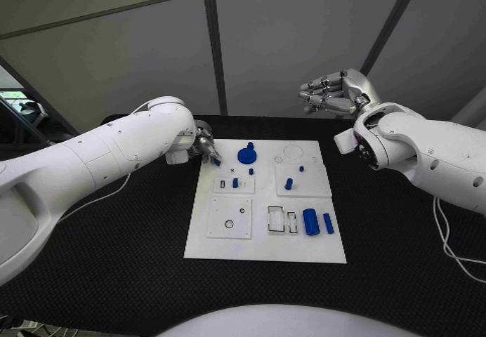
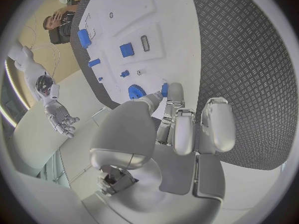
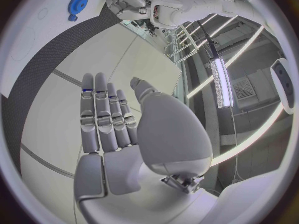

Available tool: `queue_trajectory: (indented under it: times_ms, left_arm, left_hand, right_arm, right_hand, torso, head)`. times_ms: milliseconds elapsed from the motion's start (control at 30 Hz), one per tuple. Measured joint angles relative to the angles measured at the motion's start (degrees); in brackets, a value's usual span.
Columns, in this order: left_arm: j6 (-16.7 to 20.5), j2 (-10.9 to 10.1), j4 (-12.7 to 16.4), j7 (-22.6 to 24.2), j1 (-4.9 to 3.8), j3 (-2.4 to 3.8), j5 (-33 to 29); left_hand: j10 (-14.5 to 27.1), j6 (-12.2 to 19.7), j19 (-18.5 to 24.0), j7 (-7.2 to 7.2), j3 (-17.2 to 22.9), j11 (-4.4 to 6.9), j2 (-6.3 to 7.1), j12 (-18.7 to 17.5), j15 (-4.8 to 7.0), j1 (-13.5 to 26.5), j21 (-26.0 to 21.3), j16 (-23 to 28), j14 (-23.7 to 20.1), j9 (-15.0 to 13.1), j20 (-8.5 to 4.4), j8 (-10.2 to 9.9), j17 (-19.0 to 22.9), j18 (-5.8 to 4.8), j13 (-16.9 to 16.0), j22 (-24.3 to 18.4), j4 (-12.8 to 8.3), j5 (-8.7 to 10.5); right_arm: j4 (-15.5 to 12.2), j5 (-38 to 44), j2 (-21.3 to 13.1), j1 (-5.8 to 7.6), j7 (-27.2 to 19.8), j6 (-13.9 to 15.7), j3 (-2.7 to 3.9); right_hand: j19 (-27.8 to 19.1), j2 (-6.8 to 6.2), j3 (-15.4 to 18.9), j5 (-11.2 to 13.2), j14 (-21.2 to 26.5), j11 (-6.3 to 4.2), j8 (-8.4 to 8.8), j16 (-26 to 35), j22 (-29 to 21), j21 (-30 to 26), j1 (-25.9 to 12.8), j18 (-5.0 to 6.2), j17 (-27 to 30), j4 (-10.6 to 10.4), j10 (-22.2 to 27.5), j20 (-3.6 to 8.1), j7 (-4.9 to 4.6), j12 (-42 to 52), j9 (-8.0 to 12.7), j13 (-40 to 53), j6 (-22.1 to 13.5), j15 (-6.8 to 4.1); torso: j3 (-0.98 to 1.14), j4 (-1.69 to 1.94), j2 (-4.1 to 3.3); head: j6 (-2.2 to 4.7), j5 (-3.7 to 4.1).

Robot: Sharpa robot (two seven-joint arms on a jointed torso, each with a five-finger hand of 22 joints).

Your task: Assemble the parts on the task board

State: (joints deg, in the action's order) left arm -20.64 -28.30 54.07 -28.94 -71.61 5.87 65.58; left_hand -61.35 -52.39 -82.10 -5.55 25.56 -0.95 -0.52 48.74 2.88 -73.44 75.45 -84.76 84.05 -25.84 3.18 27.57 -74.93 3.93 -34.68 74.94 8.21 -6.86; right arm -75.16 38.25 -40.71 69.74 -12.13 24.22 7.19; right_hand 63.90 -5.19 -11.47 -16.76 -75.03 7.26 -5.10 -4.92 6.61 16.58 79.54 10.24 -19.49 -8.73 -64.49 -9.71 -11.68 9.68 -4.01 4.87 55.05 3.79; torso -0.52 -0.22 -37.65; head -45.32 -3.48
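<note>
You're looking at the task board (image 1: 265,247) lying flat in the middle of the black table (image 1: 121,253), w/ small blue parts scattered over it. Left hand (image 1: 206,147) is sitting at the board's far-left corner, fingers bunched together and reaching down to a small blue peg (image 1: 215,161). In the left wrist view the fingertips (image 2: 175,92) are touching that peg (image 2: 164,89), just beside the blue gear (image 2: 136,91). Whether it's properly pinched or only touched, I can't tell, since the fingers are hiding the contact.

Right hand (image 1: 332,93) is hovering high, well apart from the board, holding nothing. Right wrist view is showing its fingers (image 3: 104,115) lying side by side, straight, thumb off to one side.

Handling, as a guess: these parts are looking like hard printed plastic, so light, stiff, not fragile, prob. a bit slick on metal fingertips. The peg is tiny, so you're wanting a fingertip pinch on its sides, near the top, keeping it upright. The gear (image 1: 247,154) is flat w/ a raised knob, so the knob or rim is the better hold. The two blue cylinders (image 1: 311,221) near the board's near-right will likely roll if nudged; take them across the middle. The board itself is thin and may be sliding if you're pushing sideways.
</note>
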Motion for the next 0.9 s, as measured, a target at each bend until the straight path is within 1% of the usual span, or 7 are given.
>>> queue_trajectory:
  times_ms: [33, 200, 233, 333, 433, 700, 900]
  left_arm:
    - [0.02, -0.08, 0.04, 0.0, 0.01, -0.01, -0.08]
    - [0.37, -0.87, 0.71, 0.03, 0.04, -0.02, -0.98]
    - [0.49, -1.09, 0.96, 0.05, 0.04, -0.02, -1.19]
    - [1.11, -2.16, 2.28, 0.1, 0.04, -0.02, -2.02]
    - [1.89, -3.53, 4.15, 0.14, 0.04, -0.02, -2.96]
    - [5.8, -8.59, 12.97, 0.39, 0.1, -0.04, -5.23]
    - [9.44, -11.7, 18.72, 0.46, 1.14, -0.42, -6.05]
  left_hand:
    - [0.0, 0.21, 0.0, 0.02, 1.85, 0.0, 0.34, 0.0, 0.0, 0.88, 0.0, 0.0, 0.0, -0.21, 0.0, 0.22, 0.0, 0.0, 0.0, 0.0, -0.85, 0.01]
    - [-0.47, 0.3, -0.12, 0.12, 4.99, 0.01, 1.74, 0.3, 0.0, 3.34, 0.0, 0.0, 0.0, -1.36, 0.13, 1.56, 0.0, -0.01, 0.0, 0.0, -1.13, -0.62]
    - [-0.58, 0.43, -0.12, 0.25, 6.21, 0.09, 1.85, 0.53, 0.0, 3.98, 0.0, 0.0, 0.0, -1.55, 0.12, 1.74, 0.0, -0.01, -0.04, 0.0, -1.99, -0.64]
    - [-0.98, 0.5, -0.12, 0.33, 7.36, -0.1, 2.64, 1.26, 0.0, 4.86, 0.0, 0.0, 0.0, -2.1, 0.12, 2.54, 0.0, -0.01, -0.72, 0.0, -2.37, -1.37]
    - [-1.7, 0.49, -0.12, 0.33, 8.33, -0.18, 3.68, 1.98, 0.0, 5.9, 0.34, -0.46, 0.0, -2.59, 0.11, 3.18, 0.0, -0.01, -1.52, -0.01, -2.71, -3.8]
    - [-3.8, -0.27, -1.04, 1.06, 10.18, -0.12, 5.49, 3.43, 0.4, 7.71, 1.45, -1.34, 0.0, -3.37, -0.42, 4.23, 0.0, -0.01, -3.3, -0.01, -3.94, -8.16]
    - [-5.25, -0.86, -1.24, 1.47, 10.19, 0.15, 6.17, 4.25, 0.59, 8.39, 2.02, -1.34, -0.19, -3.65, -0.61, 4.59, 0.0, -0.01, -4.43, -0.01, -3.95, -9.83]
  right_arm:
    - [0.01, 0.0, 0.0, 0.0, 0.0, -0.01, 0.0]
    - [0.08, 0.0, -0.01, 0.0, 0.01, -0.04, 0.0]
    - [0.09, 0.0, -0.01, 0.0, 0.01, -0.04, 0.0]
    - [0.14, 0.0, -0.03, 0.0, 0.02, -0.06, 0.0]
    - [0.17, 0.0, -0.09, 0.0, 0.04, -0.08, 0.0]
    - [0.39, 0.01, -0.27, 0.0, 0.08, -0.13, 0.0]
    - [0.5, 0.01, -0.35, 0.0, 0.12, -0.16, 0.0]
  right_hand:
    - [0.0, 0.0, 0.0, 0.0, 0.0, 0.0, 0.0, 0.0, 0.0, 0.0, 0.0, 0.0, 0.0, 0.0, 0.0, 0.0, 0.0, 0.0, 0.0, 0.0, 0.0, 0.0]
    - [0.0, 0.0, 0.0, 0.0, 0.0, 0.0, 0.0, 0.0, -0.05, 0.0, 0.0, 0.0, 0.06, 0.0, 0.0, 0.0, 0.0, 0.0, 0.0, -0.02, 0.0, 0.0]
    - [0.0, 0.0, 0.0, 0.0, 0.0, 0.0, 0.0, 0.0, -0.05, 0.0, 0.0, 0.0, 0.05, 0.0, 0.0, 0.0, 0.0, 0.0, 0.0, -0.05, 0.0, 0.0]
    - [0.0, 0.0, 0.0, 0.0, 0.0, 0.0, 0.0, 0.0, -0.05, 0.0, 0.0, 0.0, 0.05, 0.0, 0.0, 0.0, 0.0, 0.0, 0.0, -0.05, 0.0, 0.0]
    - [0.0, 0.0, 0.0, 0.0, 0.0, 0.0, 0.0, 0.21, -0.05, 0.0, 0.0, 0.0, 0.05, 0.0, 0.0, 0.0, 0.0, 0.0, 0.0, -0.04, 0.0, 0.0]
    - [0.0, 0.0, 0.0, 0.0, 0.0, 0.0, 0.0, 0.27, -0.04, 0.0, 0.0, 0.0, 0.05, 0.0, 0.0, 0.0, 0.0, 0.0, 0.0, -0.04, 0.0, 0.0]
    - [0.2, 0.0, 0.0, 0.0, 0.0, 0.0, 0.0, 0.27, -0.09, -0.23, 0.0, 0.0, 0.05, 0.0, 0.0, -0.2, 0.0, 0.0, 0.0, -0.04, 0.0, 0.0]
  torso:
    - [0.0, 0.01, 0.0]
    - [0.01, 0.03, 0.0]
    - [0.01, 0.03, 0.0]
    - [0.03, 0.03, 0.01]
    - [0.05, 0.04, 0.04]
    - [0.1, 0.16, 0.05]
    - [0.15, 0.23, 0.08]
  head:
    - [0.01, -0.02]
    - [0.07, -0.16]
    - [0.07, -0.19]
    - [0.07, -0.25]
    - [0.07, -0.31]
    - [0.05, -0.48]
    - [-0.08, -0.71]
